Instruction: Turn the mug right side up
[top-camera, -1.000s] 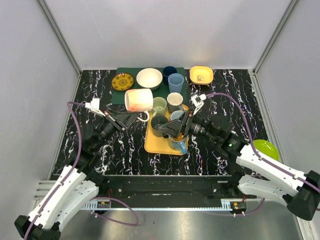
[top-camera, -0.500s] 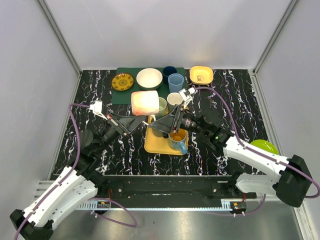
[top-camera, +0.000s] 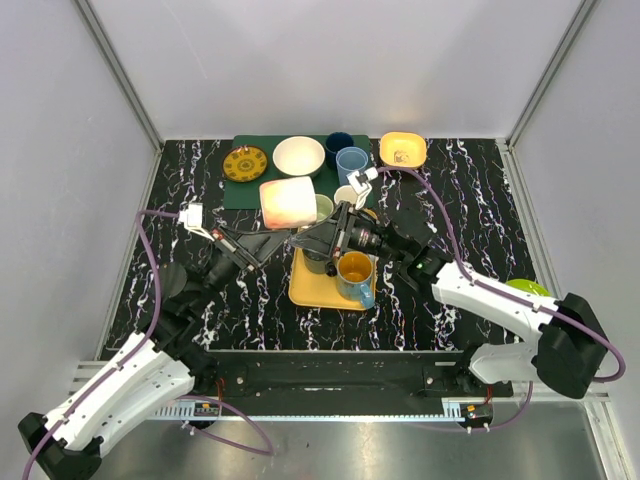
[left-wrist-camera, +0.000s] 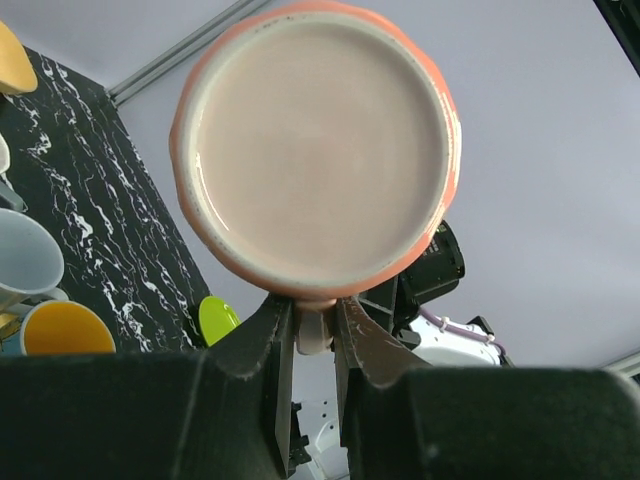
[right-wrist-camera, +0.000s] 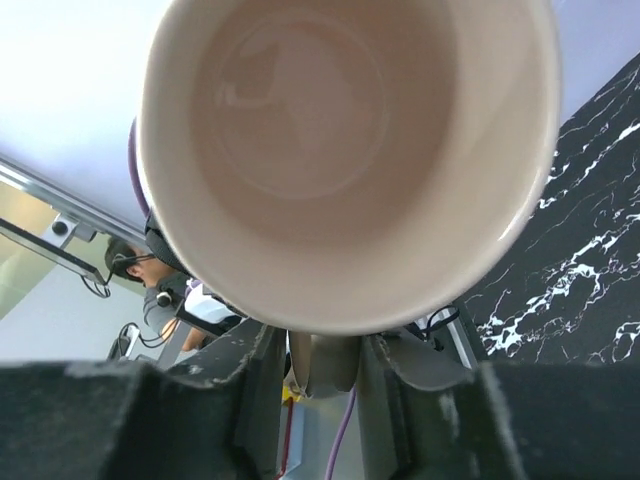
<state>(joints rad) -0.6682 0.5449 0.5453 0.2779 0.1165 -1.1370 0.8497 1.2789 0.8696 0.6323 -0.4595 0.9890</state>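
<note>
Pink mug (top-camera: 290, 203) was held sideways, base toward the left gripper (left-wrist-camera: 315, 335), mouth toward the right gripper (right-wrist-camera: 325, 365), both clamped on its handle.

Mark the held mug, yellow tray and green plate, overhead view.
pink mug (top-camera: 289, 203): top view, side wall.
yellow tray (top-camera: 312, 290): top view, bare near-left corner.
green plate (top-camera: 530, 289): top view, exposed surface.

Both arms reach inward and meet, left gripper (top-camera: 283, 237) and right gripper (top-camera: 322, 237) each clamped on the handle of the mug (top-camera: 290, 203).
</note>
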